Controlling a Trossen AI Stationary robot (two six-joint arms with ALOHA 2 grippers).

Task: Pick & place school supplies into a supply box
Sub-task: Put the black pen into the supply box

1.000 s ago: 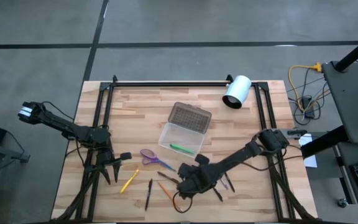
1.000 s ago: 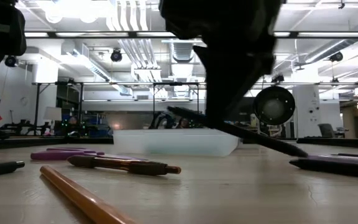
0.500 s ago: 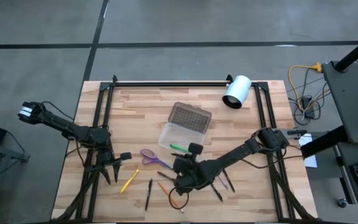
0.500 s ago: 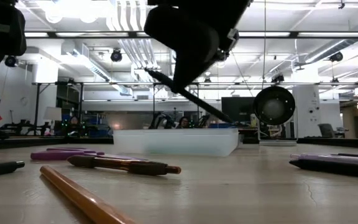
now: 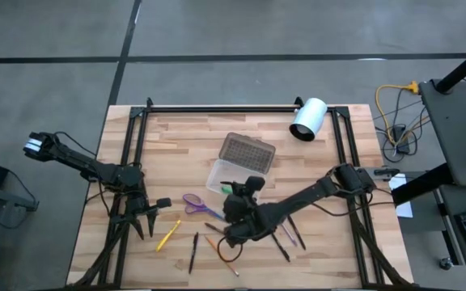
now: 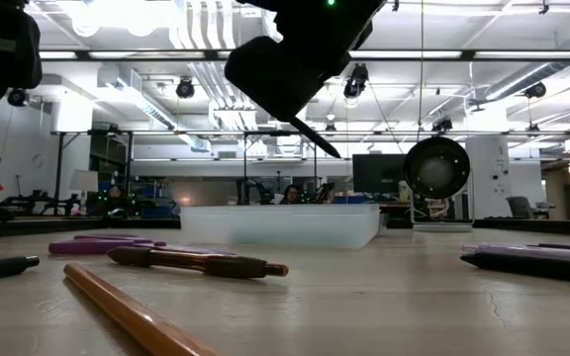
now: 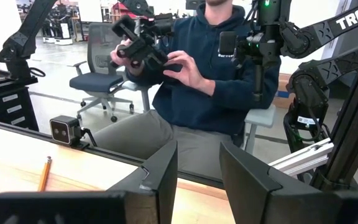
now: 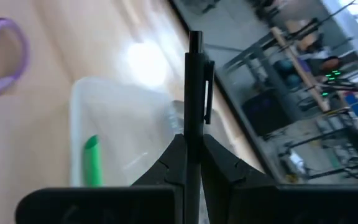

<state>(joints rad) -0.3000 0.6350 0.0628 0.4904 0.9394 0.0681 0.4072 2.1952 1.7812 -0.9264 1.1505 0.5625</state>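
Jaws of the right gripper (image 8: 191, 163) clamp a black pen (image 8: 194, 93) above the supply box (image 8: 123, 134); left jaws gape near the table's left edge.

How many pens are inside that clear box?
1: a green pen lies in the clear box. The right hand holds a black pen in the air; more may be hidden.

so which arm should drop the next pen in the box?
Right. Its hand already grips a black pen just short of the supply box. The left hand waits open near the table's left edge, holding nothing.
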